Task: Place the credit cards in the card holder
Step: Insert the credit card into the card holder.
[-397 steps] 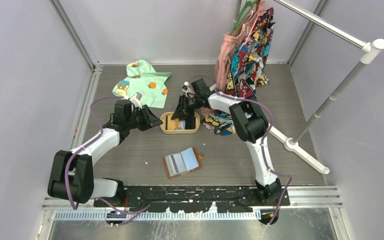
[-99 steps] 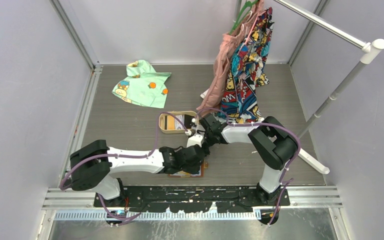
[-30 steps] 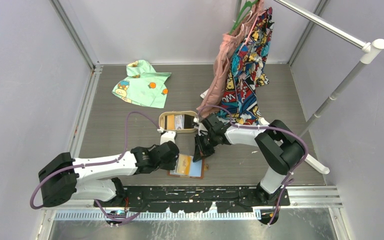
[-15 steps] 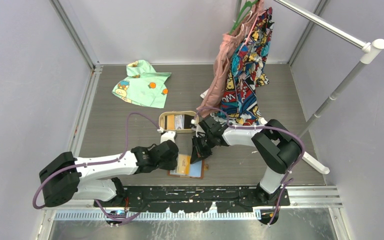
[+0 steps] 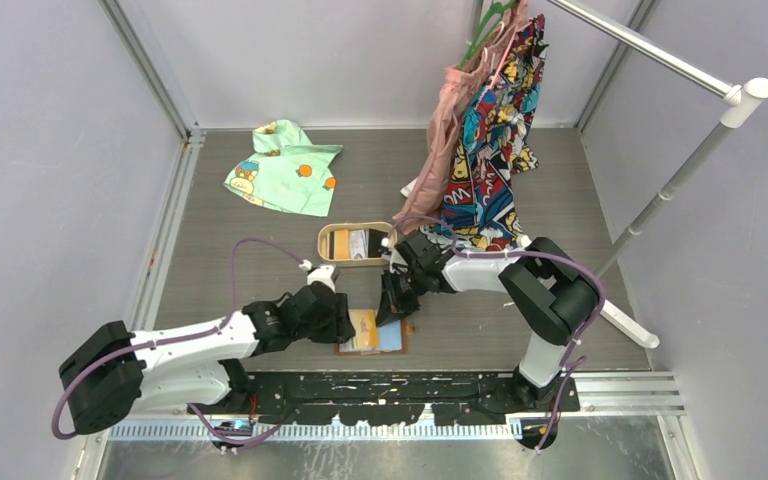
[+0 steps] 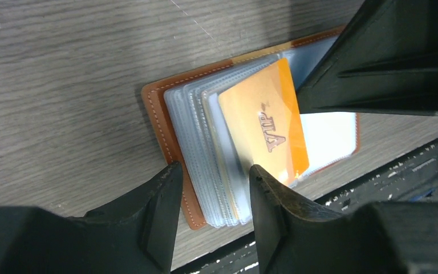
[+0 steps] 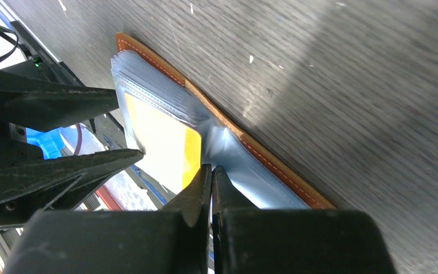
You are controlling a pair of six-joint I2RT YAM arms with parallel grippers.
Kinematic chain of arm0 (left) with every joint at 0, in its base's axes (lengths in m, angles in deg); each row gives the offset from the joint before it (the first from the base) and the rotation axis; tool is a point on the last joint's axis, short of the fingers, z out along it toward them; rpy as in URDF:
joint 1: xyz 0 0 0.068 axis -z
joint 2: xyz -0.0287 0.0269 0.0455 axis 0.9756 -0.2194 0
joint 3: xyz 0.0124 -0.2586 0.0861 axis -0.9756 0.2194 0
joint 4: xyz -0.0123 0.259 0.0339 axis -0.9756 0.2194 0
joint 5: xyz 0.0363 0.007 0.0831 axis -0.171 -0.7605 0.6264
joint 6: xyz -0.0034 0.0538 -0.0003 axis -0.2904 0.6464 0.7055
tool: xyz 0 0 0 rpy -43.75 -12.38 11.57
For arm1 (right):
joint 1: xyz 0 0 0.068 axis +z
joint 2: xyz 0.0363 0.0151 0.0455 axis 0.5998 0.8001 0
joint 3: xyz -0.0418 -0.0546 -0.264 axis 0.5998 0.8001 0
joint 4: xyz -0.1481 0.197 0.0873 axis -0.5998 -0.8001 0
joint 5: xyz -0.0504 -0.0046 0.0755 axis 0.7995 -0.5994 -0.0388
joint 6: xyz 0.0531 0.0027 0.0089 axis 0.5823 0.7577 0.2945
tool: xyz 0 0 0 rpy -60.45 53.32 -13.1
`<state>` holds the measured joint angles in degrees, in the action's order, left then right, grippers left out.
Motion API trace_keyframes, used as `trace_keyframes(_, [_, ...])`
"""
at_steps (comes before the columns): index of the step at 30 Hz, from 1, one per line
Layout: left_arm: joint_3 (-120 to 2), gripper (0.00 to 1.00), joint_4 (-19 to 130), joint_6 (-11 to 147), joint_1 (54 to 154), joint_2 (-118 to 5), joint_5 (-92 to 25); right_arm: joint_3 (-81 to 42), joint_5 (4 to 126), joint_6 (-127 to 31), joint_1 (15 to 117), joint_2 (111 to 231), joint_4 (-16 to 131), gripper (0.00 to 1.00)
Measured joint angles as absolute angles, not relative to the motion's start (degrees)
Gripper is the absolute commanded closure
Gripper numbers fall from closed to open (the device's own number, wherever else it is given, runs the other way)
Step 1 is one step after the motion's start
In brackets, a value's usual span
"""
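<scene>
We are pinning the card holder (image 6: pixel 159 114) flat at the tabletop's (image 6: pixel 63 68) near edge with our right pincer (image 7: pixel 211 168), jaws closed, so it is lying open. Our left pincer (image 6: pixel 214 171) is hanging open and empty beside the orange card (image 6: pixel 265 123), which seems tucked into the holder.

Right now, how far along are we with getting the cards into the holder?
Done: orange card lies among the clear sleeves of the open card holder. In hand: a clear sleeve; left gripper jaws apart over the sleeves, right gripper jaws shut at their fold. Left: cards in the tan tray.
</scene>
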<state>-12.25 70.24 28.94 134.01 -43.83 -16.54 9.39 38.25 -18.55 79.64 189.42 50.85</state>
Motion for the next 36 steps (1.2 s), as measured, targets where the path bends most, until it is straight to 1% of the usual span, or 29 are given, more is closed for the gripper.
trace_keyframes(4, [-11.22,0.52,70.11,28.46,133.34,-41.47,-18.31,9.39,38.05,-18.11,80.65,189.66,51.88,0.97])
trace_keyframes(10, [-10.74,0.49,70.33,27.08,132.2,-37.84,-19.2,9.37,37.79,-18.0,81.28,189.66,52.21,0.97])
trace_keyframes(20, [-10.74,0.49,69.94,25.44,131.57,-42.74,-21.43,8.34,37.26,-16.87,83.64,189.66,52.86,0.97])
trace_keyframes(23, [-10.74,0.5,69.87,24.78,131.52,-42.74,-21.59,8.06,36.96,-16.87,83.8,189.68,52.99,0.97])
trace_keyframes(27, [-10.39,0.53,69.89,24.35,131.5,-42.17,-21.65,7.77,36.72,-17.17,83.62,189.66,52.95,0.97])
trace_keyframes(31, [-9.4,0.54,69.87,23.91,131.26,-40.79,-21.67,7.03,36.52,-18.77,83.51,189.66,51.68,0.97])
trace_keyframes(36, [-8.29,0.51,69.43,23.04,130.93,-39.09,-21.81,4.41,35.69,-23.58,82.51,189.25,48.73,0.94])
